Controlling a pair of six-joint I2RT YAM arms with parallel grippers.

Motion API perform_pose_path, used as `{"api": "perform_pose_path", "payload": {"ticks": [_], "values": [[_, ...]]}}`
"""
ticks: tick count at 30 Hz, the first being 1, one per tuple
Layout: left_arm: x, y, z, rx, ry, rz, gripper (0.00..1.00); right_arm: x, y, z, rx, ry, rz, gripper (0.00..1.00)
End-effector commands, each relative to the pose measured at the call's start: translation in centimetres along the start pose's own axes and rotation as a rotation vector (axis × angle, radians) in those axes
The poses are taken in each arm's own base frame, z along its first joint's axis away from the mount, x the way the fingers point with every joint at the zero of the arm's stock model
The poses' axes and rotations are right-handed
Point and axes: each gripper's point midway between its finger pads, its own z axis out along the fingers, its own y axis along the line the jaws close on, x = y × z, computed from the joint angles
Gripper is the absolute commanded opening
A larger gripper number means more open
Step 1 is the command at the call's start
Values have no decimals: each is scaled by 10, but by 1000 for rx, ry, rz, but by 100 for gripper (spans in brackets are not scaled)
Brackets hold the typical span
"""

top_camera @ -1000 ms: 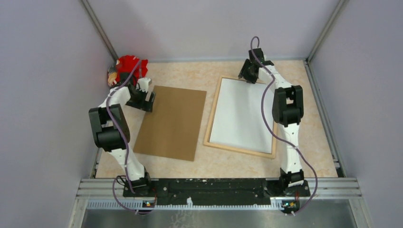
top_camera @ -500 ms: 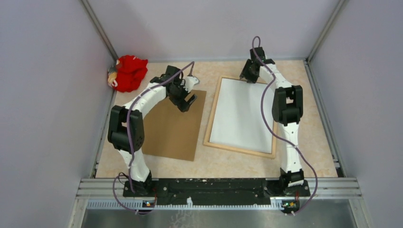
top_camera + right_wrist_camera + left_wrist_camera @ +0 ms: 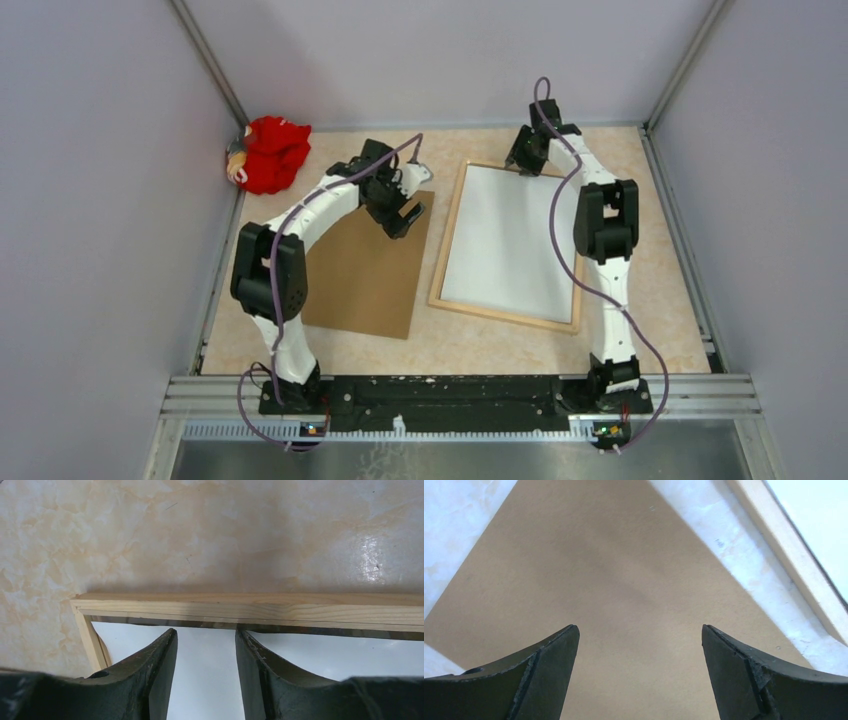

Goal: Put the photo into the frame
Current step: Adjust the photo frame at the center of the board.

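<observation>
Whitish thin rectangular photo (image 3: 510, 240) could buckle at 12 o'clock if my half-open, empty right claw (image 3: 205, 636) drags it.

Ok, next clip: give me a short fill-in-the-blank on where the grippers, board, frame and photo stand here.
1. The left gripper hangs open over a flat board whose colour is ____.
2. The photo lies inside the frame with its plain white back facing ____.
3. The right gripper is at the frame's ____ edge, not the near one.
4. The soft bundle in the far left corner is ____.

Missing words: brown; up; far; red.
</observation>
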Motion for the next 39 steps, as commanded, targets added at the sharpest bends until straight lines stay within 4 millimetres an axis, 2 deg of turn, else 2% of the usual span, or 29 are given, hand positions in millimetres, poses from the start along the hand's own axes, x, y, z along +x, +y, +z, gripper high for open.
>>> {"api": "perform_pose_path", "payload": {"ticks": [1, 6, 10, 21, 27, 35, 39], "values": [[-14, -25, 6, 29, 8, 66, 99, -19, 3, -22, -53, -11, 11, 48], [-9, -47, 9, 94, 22, 88, 99, -46, 18, -41, -131, -63, -20, 58], [4, -68, 10, 137, 44, 141, 99, -58, 20, -40, -146, -115, -85, 66], [39, -126, 20, 257, 109, 277, 99, -66, 14, -24, -149, -142, -112, 66], [48, -137, 22, 253, 133, 307, 99, -56, 3, -5, -116, -99, -134, 65], [40, -146, 32, 221, 120, 288, 99, -39, -7, -14, -124, -53, -170, 61], [38, -139, 41, 170, 124, 257, 99, -35, -4, -24, -148, -27, -187, 58]]}}
